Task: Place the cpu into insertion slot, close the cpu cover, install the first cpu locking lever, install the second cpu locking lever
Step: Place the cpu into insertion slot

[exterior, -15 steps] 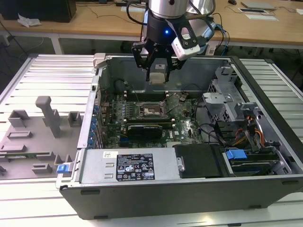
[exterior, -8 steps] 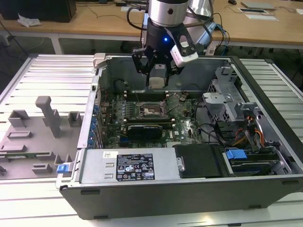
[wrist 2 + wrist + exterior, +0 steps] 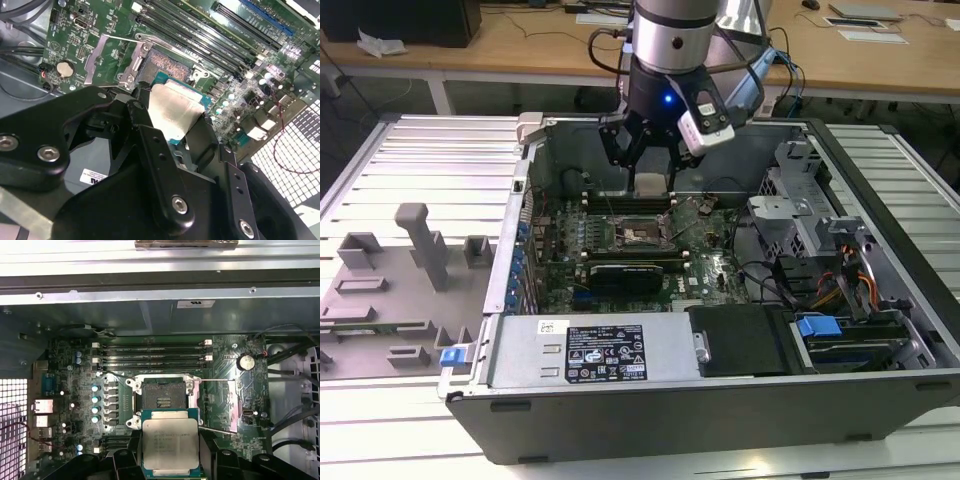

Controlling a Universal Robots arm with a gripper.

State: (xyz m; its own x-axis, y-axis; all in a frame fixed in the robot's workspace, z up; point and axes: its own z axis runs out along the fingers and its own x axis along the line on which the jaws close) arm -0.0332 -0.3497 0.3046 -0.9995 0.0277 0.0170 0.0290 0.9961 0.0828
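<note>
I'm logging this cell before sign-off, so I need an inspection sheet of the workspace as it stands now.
Surface: grey ribbed table carrying an open computer case; motherboard exposed.
Job's things: cpu held short of the empty socket, not seated; cpu cover swung open beside the socket.
Clutter: grey fixture blocks on the table at the exterior view's left.
Grippers: gripper shut on the cpu's edges, over the board.
Cables: orange and black bundle inside the case at the exterior view's right; thin red wire by the perforated case wall.
Surroundings: wooden desks behind the table.
</note>
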